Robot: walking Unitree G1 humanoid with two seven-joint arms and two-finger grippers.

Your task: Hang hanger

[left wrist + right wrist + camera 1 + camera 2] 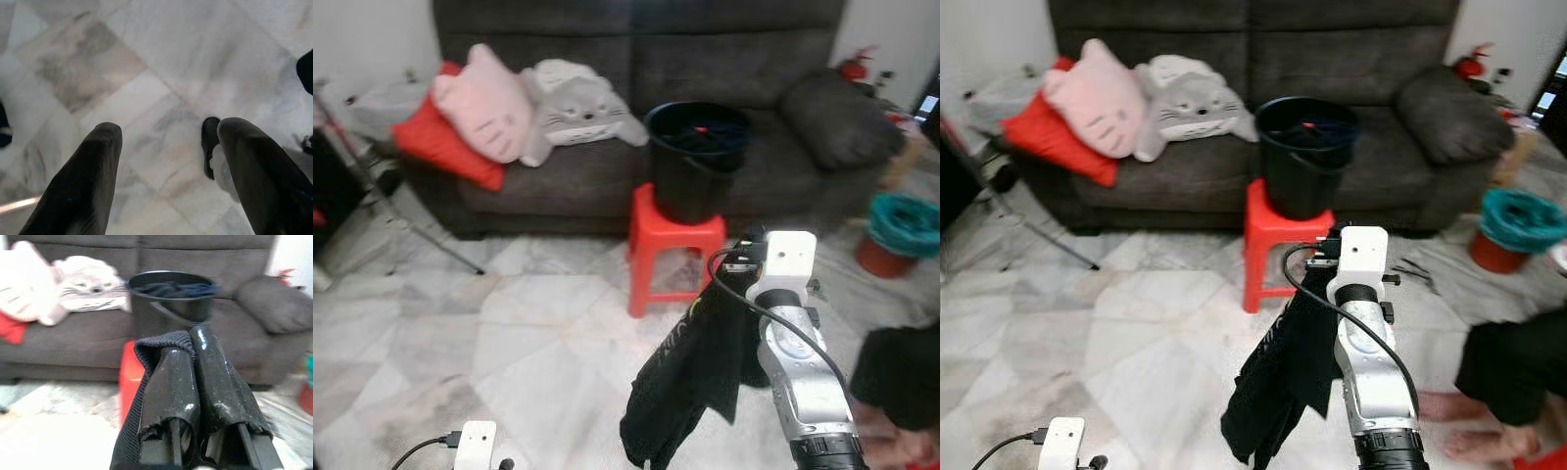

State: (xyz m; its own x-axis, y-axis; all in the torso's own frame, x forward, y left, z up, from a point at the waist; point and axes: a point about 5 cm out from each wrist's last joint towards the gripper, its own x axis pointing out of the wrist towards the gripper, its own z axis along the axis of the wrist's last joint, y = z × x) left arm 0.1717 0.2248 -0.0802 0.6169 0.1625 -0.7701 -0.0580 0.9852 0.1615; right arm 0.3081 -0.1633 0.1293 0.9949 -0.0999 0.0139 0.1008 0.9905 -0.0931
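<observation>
My right gripper (188, 340) is shut on a black garment (690, 377), which hangs from the fingers down toward the marble floor. A fold of the cloth wraps over one finger (166, 377). The right arm (798, 352) reaches forward, a little short of the red stool (674, 245) that carries a black bucket (697, 157) with dark clothes inside. Low at the left, my left gripper (166, 134) hangs open over the floor with nothing between its fingers. I see no hanger.
A dark grey sofa (607, 186) spans the back, with pink (484, 103), grey (573, 108) and red (440, 147) cushions. A person (1508, 362) in black sits on the floor at the right, feet (1449, 406) out. A teal-lined bin (901, 230) stands far right, a stand's legs (391, 211) at the left.
</observation>
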